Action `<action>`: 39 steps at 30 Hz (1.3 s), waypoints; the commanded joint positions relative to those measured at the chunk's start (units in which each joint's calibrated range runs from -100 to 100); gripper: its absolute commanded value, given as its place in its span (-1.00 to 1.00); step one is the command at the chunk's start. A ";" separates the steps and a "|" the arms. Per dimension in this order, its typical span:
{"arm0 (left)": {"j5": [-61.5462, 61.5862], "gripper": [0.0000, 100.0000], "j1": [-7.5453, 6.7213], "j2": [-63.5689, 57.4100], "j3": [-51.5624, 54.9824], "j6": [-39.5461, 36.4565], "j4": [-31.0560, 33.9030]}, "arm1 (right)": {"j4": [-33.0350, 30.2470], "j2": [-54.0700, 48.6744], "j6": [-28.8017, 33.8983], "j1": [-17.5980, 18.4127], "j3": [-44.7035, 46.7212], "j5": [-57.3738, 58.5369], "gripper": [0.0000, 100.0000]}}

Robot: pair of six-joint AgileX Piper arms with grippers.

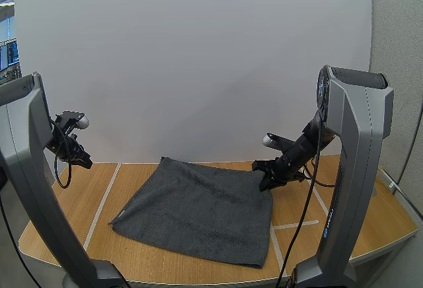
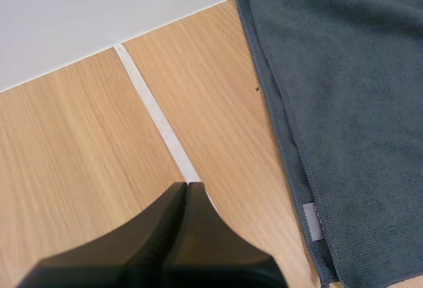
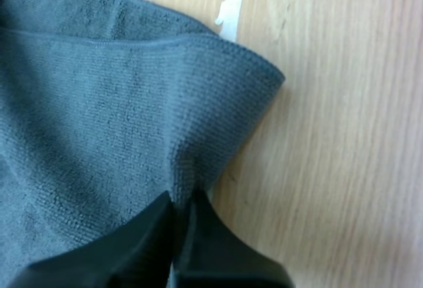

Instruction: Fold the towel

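A light wooden table (image 1: 66,202) carries a dark grey terry towel (image 1: 198,209), spread flat near its middle, with two layers showing along the left edge. The right arm (image 1: 350,169) reaches down to the towel's far right corner. There the right jaws are closed tight, pinching a puckered bit of the cloth's edge between their tips. The left jaws lie pressed together with nothing between them, raised left of the towel over a white tape line (image 2: 158,126). A small white label (image 2: 312,220) sits at the towel's hem.
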 commanded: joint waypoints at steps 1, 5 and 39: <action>0.99 -0.64 -0.17 -0.55 -0.49 1.39 -1.37 | 0.49 -0.95 0.56 -0.23 -0.27 2.97 -0.07; 0.99 0.24 -0.75 1.52 -0.49 2.17 -1.13 | 1.73 -0.95 0.68 -0.23 -0.27 3.83 0.37; 0.99 1.00 -10.68 16.38 -4.35 -2.61 1.88 | -8.94 -36.21 3.93 -0.39 -0.27 24.10 1.00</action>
